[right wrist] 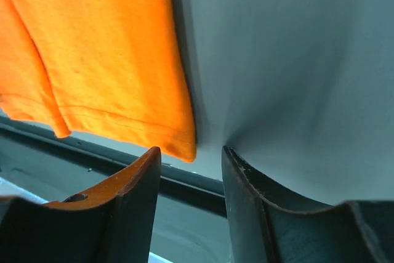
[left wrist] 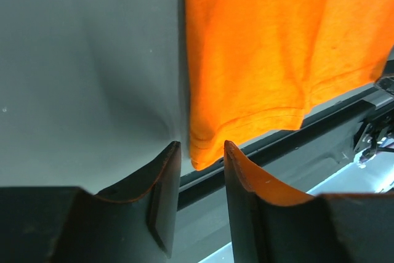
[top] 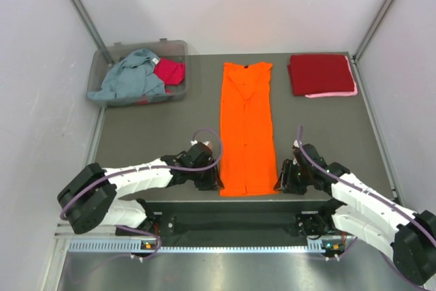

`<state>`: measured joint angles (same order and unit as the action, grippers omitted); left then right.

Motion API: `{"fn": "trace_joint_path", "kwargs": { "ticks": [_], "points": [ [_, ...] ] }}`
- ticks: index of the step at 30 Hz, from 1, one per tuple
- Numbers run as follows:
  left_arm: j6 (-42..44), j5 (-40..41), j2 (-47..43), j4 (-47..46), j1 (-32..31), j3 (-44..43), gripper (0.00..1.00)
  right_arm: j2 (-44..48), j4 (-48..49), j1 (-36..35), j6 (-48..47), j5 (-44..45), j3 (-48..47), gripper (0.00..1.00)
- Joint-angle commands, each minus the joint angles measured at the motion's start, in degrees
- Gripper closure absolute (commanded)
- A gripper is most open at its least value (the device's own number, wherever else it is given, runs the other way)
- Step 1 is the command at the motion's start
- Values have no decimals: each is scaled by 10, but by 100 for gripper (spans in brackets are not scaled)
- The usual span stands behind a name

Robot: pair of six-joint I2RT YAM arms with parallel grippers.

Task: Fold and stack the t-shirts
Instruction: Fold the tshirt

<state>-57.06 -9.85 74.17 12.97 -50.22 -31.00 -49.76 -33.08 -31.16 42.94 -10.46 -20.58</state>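
Grey tabletop [top: 150, 134], seen from above. The orange t-shirt [top: 246, 131] lies flat at its centre as a narrow strip. Its long axis runs from near edge to far edge, collar away from the arms and hem at the near edge.

Far left: a clear bin [top: 178, 47] holding a crumpled grey-blue tee [top: 129, 80] and a magenta tee [top: 170, 71]. Far right: a folded dark red tee [top: 320, 73] resting on a pink tee [top: 334, 93], well apart from the orange one.

The left tool [left wrist: 202, 149] and right tool [right wrist: 192, 152] flank the hem, each at the corner on its own side. Both are open with nothing gripped, and each wrist view shows a hem corner lying just between the parted fingertips.

The shirt extends straight ahead of both tools — so the likely next step, judged from this layout, is to close on the two corners and carry the hem along the long axis toward the collar.
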Motion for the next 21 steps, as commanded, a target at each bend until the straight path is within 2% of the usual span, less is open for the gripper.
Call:
{"fn": "trace_joint_path", "kwargs": {
  "ticks": [1, 11, 15, 19, 20, 21],
  "points": [
    [-6, -12, 10, -31, 1, 13, 62, 18, 27, 7, 11, -15, 18, 56],
    [-18, -25, 16, -47, 1, 22, 70, 29, 37, 7, 22, -14, 34, 62],
    [-21, -34, 19, -52, 1, 22, 77, 27, 36, 7, 26, -14, 34, 65],
    [-24, -38, 22, -58, 1, 21, 89, 35, 37, 7, 30, -14, 41, 71],
    [-24, -39, 23, -57, 0, 20, 96, 40, 38, 7, 32, -14, 44, 73],
    [-24, -40, 23, -57, 0, 20, 100, 42, 37, 7, 32, -17, 45, 79]
  ]
}}
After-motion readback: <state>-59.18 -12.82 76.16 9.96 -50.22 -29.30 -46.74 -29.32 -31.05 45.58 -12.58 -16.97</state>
